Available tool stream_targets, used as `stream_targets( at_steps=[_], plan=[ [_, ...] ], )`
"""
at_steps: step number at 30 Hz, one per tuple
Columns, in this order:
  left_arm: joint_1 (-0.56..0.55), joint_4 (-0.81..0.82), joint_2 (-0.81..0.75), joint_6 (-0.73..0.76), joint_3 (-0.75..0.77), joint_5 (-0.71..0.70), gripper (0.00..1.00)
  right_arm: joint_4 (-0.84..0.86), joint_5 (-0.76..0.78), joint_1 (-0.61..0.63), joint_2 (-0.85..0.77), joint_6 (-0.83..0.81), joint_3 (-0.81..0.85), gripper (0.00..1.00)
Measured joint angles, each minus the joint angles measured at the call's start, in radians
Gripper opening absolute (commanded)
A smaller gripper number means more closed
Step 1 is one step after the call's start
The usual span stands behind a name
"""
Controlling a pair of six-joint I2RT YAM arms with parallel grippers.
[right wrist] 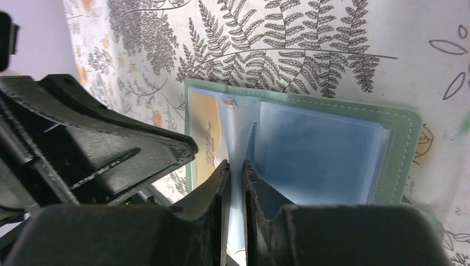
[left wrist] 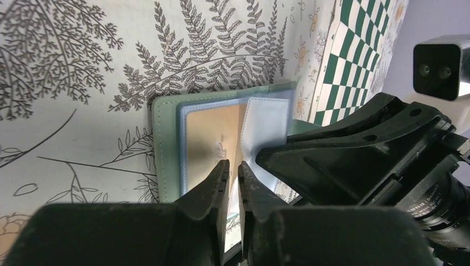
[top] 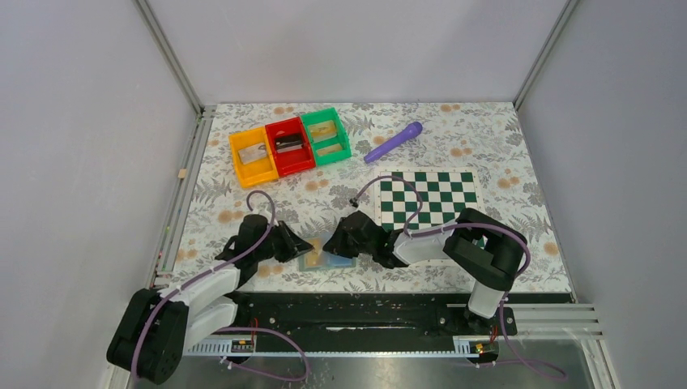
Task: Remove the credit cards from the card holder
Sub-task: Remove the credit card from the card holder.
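Table (top: 502, 138): covered in a pale fern-and-flower print, walled by plain grey panels. Chessboard (top: 429, 194): green and white, flat on the right half of the table, its near edge partly hidden under the right arm. Three open bins in a touching row at far left-centre: orange bin (top: 235, 158), red bin (top: 272, 130), green bin (top: 344, 134); the contents are too small to name. Left hand (left wrist: 233, 164): black, low over the near-centre of the table, fingers drawn almost together with only a thin slit between them, tips over the tan panel of the card holder; whether they nip anything cannot be told. Right hand (right wrist: 235, 164): black, facing the left hand tip to tip, fingers pressed close on a clear inner leaf of the card holder that runs up between them. Card holder (left wrist: 166, 144): lying spread open near the table's front edge, between the two hands and left of the chessboard; light-blue inner panels with a stitched teal-green border. Purple marker-like stick (top: 394, 142): lying at a slant between the green bin and the chessboard, touching neither. Credit card (left wrist: 213, 127): tan, seated in the holder's panel on the left hand's side, one edge covered by the pale leaf.
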Motion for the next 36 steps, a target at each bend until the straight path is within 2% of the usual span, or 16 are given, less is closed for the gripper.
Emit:
stream_targets(
  at_steps=[5,14,16,20,25,36],
  plan=[
    [-0.038,0.025,0.064,-0.005,0.012,-0.013,0.10,0.105,-0.032,-0.008,-0.002,0.042,-0.045,0.19],
    [-0.079,0.058,0.136,-0.012,0.043,-0.040,0.10,0.164,-0.051,-0.016,-0.002,0.061,-0.071,0.20],
    [-0.082,0.068,0.143,-0.015,0.044,-0.040,0.10,0.166,-0.058,-0.017,-0.002,0.063,-0.071,0.26],
    [-0.093,0.080,0.144,-0.019,0.044,-0.038,0.11,0.169,-0.076,-0.018,-0.002,0.069,-0.070,0.50],
    [-0.111,0.116,0.142,-0.040,0.045,-0.012,0.11,0.058,-0.051,-0.018,-0.053,0.034,-0.053,0.58],
    [-0.255,0.274,0.266,-0.092,0.109,0.034,0.13,-0.199,0.106,-0.019,-0.373,-0.076,-0.050,0.57]
  ],
)
